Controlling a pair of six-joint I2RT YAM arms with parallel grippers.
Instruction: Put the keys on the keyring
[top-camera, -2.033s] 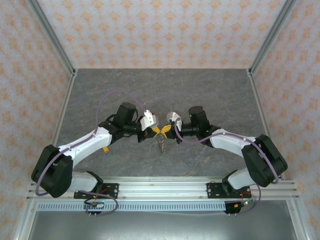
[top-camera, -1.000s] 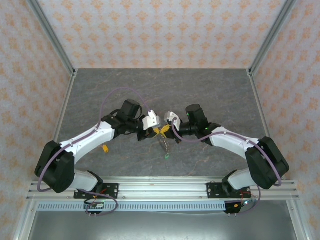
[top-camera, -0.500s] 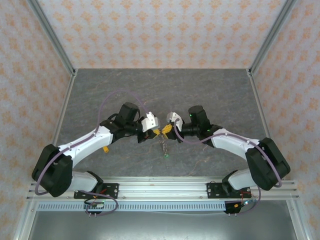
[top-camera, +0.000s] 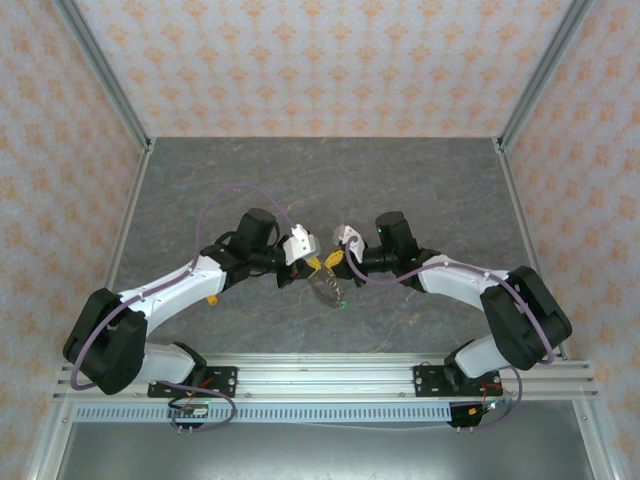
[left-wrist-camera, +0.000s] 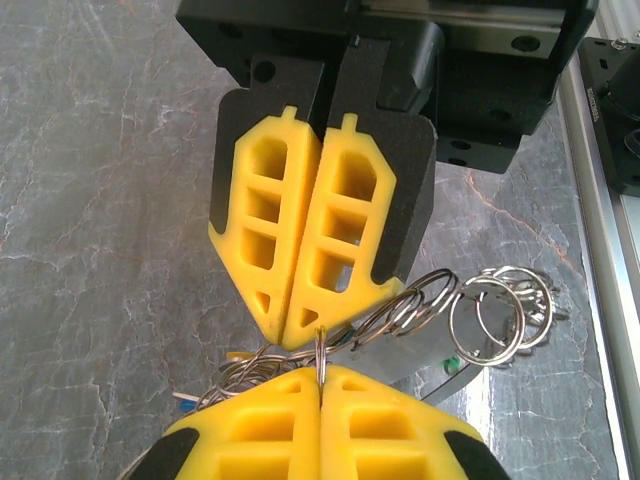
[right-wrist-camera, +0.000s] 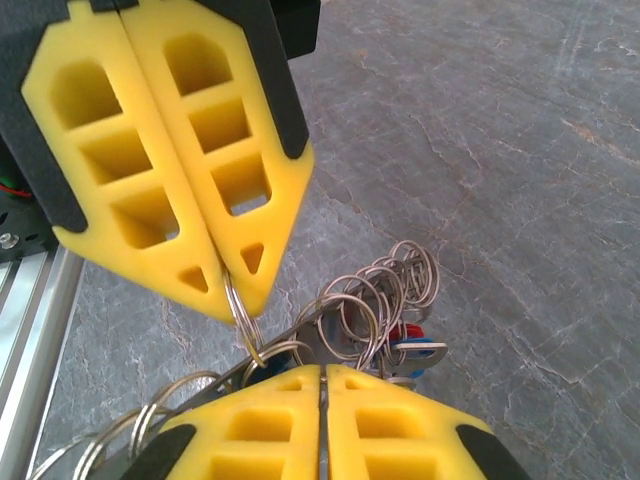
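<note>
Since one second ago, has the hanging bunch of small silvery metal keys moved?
Yes: the keys shifted slightly up the top view, away from the aluminium front rail.

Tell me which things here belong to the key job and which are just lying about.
Job: keyring; keys; left gripper and right gripper, both shut on the keyring.
Lying about: small orange piece on the table, possibly another key; purple cables.

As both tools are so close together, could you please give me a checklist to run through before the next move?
1. Left tool shut on the wire ring: ok.
2. Right tool shut: ok; what it pinches: cannot tell.
3. Gap between the two tools' tips: not ok, nearly touching.
4. Ring bunch hanging clear of the table: ok.
5. Red key and blue key threaded on a ring: cannot tell.
</note>
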